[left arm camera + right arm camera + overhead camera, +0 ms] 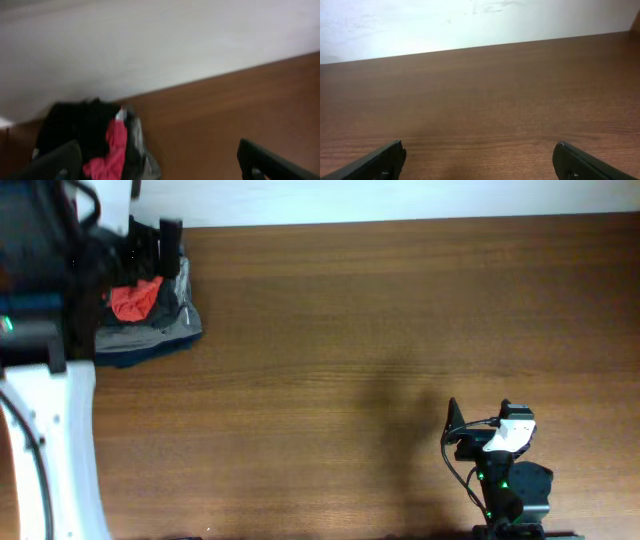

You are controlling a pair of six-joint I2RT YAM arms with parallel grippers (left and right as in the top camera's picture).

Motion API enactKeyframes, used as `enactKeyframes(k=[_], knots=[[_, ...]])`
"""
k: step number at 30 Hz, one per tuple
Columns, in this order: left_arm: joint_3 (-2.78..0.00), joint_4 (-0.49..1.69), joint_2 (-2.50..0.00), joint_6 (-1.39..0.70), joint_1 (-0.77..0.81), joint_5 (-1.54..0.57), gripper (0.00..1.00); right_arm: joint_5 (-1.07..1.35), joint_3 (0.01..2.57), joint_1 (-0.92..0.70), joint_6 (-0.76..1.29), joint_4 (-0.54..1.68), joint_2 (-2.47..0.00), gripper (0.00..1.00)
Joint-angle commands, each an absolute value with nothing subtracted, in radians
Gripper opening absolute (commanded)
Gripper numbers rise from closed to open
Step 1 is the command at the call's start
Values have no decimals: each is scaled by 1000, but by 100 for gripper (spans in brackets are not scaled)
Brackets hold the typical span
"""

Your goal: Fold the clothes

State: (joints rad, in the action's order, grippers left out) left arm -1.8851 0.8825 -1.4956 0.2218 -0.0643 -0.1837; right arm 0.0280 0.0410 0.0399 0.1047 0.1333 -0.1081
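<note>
The clothes, a black soft garment (75, 125), lie bunched at the back of a small pile in the lower left of the blurred left wrist view. A red shirt (112, 150) and grey fabric (137, 145) are heaped against them. My left gripper (162, 167) hangs open above and in front of this pile, with nothing between its fingers. From overhead the left arm (40, 270) is a large dark blur at the top left, covering part of the pile (150, 320). My right gripper (480, 165) is open over bare wood near the front right (480, 415).
The pile sits at the back left corner of the brown wooden table (380, 310), close to the white wall (470, 20). It also holds grey and navy folded garments (185, 330). A white part of the left arm runs down the left edge of the overhead view.
</note>
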Motion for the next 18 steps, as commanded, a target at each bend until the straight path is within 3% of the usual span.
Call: enactKeyframes(k=[1, 5, 14, 18], knots=[[-1573, 790, -1345, 238, -84, -167, 99, 33, 31, 46, 113, 130, -109, 98], [-1274, 672, -1212, 237, -79, -155, 99, 33, 31, 46, 113, 130, -109, 99], [-447, -49, -780, 229, -79, -295, 99, 33, 31, 46, 113, 130, -109, 99], [-296, -71, -642, 229, -79, -300, 99, 33, 31, 46, 113, 130, -109, 99]])
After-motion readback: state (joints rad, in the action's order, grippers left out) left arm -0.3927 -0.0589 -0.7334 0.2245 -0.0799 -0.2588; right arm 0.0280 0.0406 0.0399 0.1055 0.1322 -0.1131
